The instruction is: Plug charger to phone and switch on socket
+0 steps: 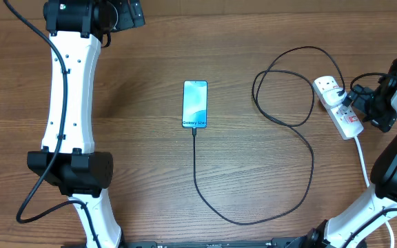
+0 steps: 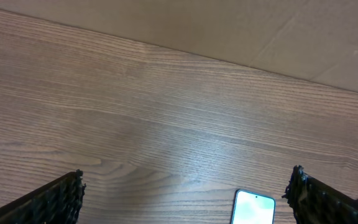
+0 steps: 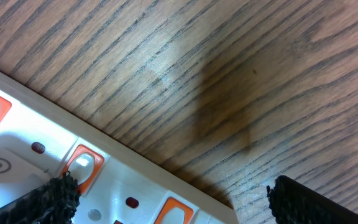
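From overhead I judge the cable work done. The charger (image 1: 302, 148) runs as a thin black loop from the bottom edge of the phone (image 1: 194, 105) round to its white plug (image 1: 348, 103), which looks seated in the power strip (image 1: 331, 88), so only the switch remains. The slim, glassy, teal-screened phone lies well left of my right tool (image 1: 361, 98), which sits just beside the white plastic strip. My left tool (image 1: 126, 14) hangs far from everything, near the back of the wood-grain table (image 1: 150, 179). On the left wrist view its ribbed black fingers (image 2: 55, 200) are spread wide and empty, and the phone's top end shows low between them. On the right wrist view the fingers (image 3: 316, 202) are likewise spread and empty. Under the tool is the strip's smooth white face, with orange-red rocker switches (image 3: 82, 165) and small dark indicator dots (image 3: 38, 147). Next I'd choose the rocker for the occupied outlet and press it squarely with one fingertip, since the light strip could slide.
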Robot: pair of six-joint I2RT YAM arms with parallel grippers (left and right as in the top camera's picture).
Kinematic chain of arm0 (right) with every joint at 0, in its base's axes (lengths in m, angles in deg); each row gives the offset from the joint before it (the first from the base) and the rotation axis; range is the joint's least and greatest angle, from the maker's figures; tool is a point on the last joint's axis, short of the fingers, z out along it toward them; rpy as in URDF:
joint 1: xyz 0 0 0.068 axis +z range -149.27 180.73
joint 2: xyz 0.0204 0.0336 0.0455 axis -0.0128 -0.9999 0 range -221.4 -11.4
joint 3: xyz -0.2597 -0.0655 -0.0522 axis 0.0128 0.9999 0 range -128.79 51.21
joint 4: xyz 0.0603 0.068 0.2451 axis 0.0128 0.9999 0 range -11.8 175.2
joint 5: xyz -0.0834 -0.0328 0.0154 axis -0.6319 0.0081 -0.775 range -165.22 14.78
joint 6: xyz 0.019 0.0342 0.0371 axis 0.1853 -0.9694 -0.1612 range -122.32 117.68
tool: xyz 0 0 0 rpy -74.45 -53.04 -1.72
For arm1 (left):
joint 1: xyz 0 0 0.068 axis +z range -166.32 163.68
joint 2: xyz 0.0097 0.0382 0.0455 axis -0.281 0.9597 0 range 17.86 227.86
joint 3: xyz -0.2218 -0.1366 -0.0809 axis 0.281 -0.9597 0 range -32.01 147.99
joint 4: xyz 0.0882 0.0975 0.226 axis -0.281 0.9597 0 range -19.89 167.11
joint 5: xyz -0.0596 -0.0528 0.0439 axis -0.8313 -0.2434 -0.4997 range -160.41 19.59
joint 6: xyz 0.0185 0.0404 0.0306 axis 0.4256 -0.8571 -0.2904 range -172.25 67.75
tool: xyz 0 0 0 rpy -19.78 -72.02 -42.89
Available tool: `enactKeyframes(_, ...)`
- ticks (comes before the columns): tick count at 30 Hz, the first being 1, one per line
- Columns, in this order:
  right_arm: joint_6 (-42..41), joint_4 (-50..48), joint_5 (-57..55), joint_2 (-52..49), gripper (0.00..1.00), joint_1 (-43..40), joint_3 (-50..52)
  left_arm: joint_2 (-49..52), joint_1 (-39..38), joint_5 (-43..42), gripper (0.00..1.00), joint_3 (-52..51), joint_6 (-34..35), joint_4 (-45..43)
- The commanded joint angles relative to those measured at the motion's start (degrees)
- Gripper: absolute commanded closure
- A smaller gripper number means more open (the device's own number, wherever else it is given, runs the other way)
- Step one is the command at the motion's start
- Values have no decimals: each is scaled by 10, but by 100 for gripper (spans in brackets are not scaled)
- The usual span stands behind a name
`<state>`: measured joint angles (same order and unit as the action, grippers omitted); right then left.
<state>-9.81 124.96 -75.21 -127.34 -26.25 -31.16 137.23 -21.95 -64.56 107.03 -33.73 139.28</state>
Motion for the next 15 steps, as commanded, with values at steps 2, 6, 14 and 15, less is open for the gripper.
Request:
enactKeyframes(2,5,2,16,-28,0,6,6,4,-4,5,0,-2,8,0)
enactKeyframes(6,0,5,13,-22,0,5,0,4,-4,5,0,-2,8,0)
enactKeyframes(14,-32,18,-20,20,0,-17,-40,4,-4,5,0,-2,8,0)
enactKeyframes(15,-32,16,-21,22,0,-19,-41,4,-4,5,0,-2,8,0)
